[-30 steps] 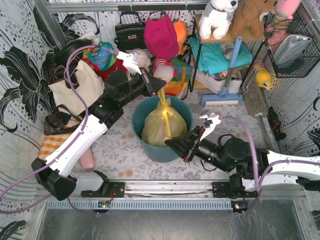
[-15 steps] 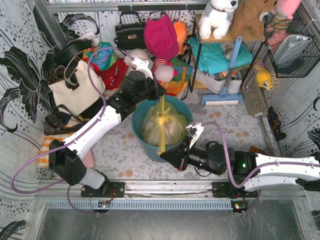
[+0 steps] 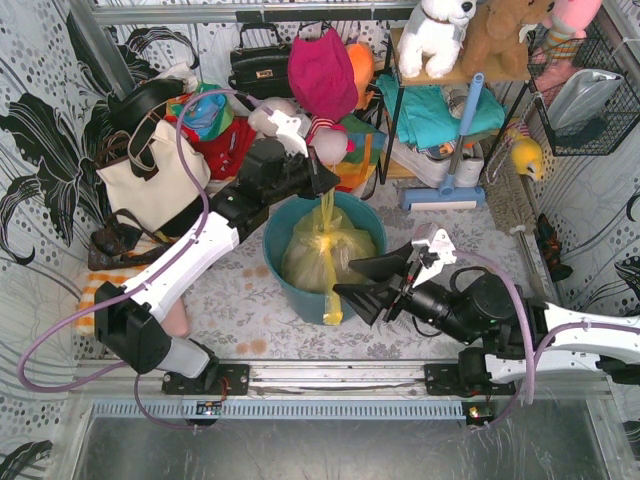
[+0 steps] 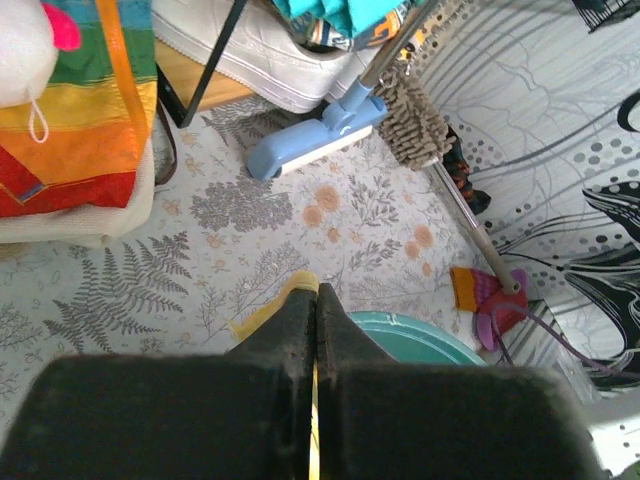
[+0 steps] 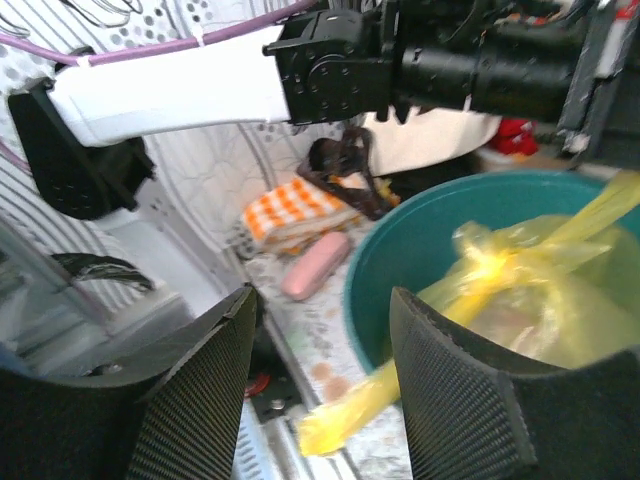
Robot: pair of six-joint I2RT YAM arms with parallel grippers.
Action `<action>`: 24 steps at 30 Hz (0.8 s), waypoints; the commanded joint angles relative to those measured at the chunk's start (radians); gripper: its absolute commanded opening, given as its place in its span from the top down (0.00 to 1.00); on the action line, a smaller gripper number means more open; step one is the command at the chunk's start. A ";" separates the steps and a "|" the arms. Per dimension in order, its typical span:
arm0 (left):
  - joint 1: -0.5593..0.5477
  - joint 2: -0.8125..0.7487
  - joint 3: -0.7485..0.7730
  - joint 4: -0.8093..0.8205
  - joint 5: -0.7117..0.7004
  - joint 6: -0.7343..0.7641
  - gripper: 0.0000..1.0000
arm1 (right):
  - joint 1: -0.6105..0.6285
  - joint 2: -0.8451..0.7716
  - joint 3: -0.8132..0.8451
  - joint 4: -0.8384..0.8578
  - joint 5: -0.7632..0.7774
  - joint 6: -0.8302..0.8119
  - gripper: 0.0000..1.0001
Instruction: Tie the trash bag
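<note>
The yellow trash bag (image 3: 325, 252) sits in the round teal bin (image 3: 298, 296), its top drawn into a knot with two twisted strips. My left gripper (image 3: 322, 188) hangs over the bin's far rim, shut on the upper strip (image 4: 262, 314), which runs taut up from the knot. My right gripper (image 3: 345, 279) is at the bin's near right side, open and holding nothing. The other strip (image 3: 331, 305) hangs loose over the near rim, and in the right wrist view its free end (image 5: 345, 425) shows between the fingers of my open right gripper (image 5: 325, 300).
A cream tote bag (image 3: 160, 180), a black handbag (image 3: 258, 68) and soft toys crowd the far left. A pink case (image 3: 176, 320) and an orange checked cloth (image 3: 100, 292) lie left of the bin. A blue floor brush (image 3: 445, 192) and a shelf stand at the right.
My right gripper has opened and let go of the lower strip. That strip now droops over the bin's near rim. The left arm has come down.
</note>
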 commanded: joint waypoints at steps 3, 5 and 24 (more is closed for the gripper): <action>0.005 0.032 0.055 -0.031 0.137 0.064 1.00 | 0.004 -0.023 0.005 -0.059 -0.011 -0.458 0.43; 0.005 0.056 0.077 -0.069 0.176 0.079 1.00 | 0.005 -0.024 -0.009 -0.094 -0.045 -0.580 0.42; 0.004 0.052 0.042 -0.102 0.223 0.092 1.00 | 0.005 -0.033 -0.090 -0.251 -0.236 -1.227 0.17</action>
